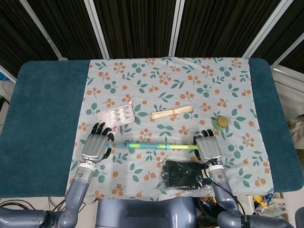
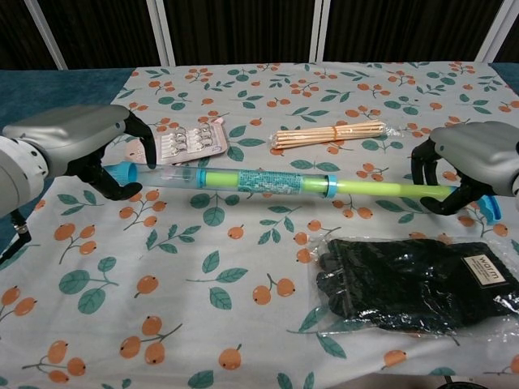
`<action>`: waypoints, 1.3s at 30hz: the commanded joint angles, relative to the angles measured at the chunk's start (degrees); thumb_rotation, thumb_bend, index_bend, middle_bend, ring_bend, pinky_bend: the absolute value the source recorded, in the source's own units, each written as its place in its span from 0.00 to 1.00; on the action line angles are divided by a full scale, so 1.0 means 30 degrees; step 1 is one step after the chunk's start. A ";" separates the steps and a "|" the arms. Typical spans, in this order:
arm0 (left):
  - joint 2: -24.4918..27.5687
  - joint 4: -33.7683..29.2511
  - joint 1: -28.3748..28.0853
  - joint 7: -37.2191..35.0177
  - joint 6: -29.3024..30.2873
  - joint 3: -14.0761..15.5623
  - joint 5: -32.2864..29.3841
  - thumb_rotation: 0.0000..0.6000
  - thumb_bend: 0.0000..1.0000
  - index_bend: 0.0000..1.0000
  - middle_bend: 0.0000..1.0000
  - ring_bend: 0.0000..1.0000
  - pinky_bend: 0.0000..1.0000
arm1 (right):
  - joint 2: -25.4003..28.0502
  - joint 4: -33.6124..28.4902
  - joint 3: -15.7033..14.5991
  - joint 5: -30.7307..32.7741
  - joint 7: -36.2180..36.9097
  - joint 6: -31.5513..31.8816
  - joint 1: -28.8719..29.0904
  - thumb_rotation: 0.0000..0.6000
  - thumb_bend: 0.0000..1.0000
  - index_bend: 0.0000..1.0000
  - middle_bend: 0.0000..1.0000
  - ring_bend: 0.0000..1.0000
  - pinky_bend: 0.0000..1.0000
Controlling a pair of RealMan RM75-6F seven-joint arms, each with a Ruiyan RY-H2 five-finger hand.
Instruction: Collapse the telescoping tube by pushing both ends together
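The telescoping tube (image 1: 156, 146) lies left to right across the floral cloth near the front. It has a clear outer sleeve with a blue cap at its left end and a green inner tube (image 2: 389, 188) showing on the right. My left hand (image 2: 77, 146) curls its fingers and thumb around the blue-capped left end (image 2: 122, 172). At the green right end, my right hand (image 2: 474, 158) wraps around the tube, and a blue tip (image 2: 488, 207) pokes out below it. From the head view, my left hand (image 1: 96, 147) and right hand (image 1: 207, 149) sit at the two ends.
A pink blister pack (image 2: 182, 142) lies just behind the left end. A bundle of wooden sticks (image 2: 331, 134) sits behind the middle. Black gloves in a clear bag (image 2: 413, 279) lie in front of the right half. A small yellow round object (image 1: 221, 122) is behind my right hand.
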 commanded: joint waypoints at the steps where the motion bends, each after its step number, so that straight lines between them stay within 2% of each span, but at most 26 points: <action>1: -0.0087 0.0000 -0.0058 0.0049 0.0023 -0.0018 -0.0071 1.00 0.44 0.54 0.21 0.00 0.02 | -0.0187 -0.0103 -0.0017 0.0011 -0.0149 0.0055 0.0101 1.00 0.48 0.73 0.59 0.22 0.16; 39: -0.1823 0.0783 -0.0939 0.0723 0.0043 0.0049 -0.0725 1.00 0.44 0.53 0.20 0.00 0.02 | -0.1341 -0.0309 -0.0030 0.0237 -0.0853 0.0267 0.0926 1.00 0.48 0.73 0.59 0.22 0.16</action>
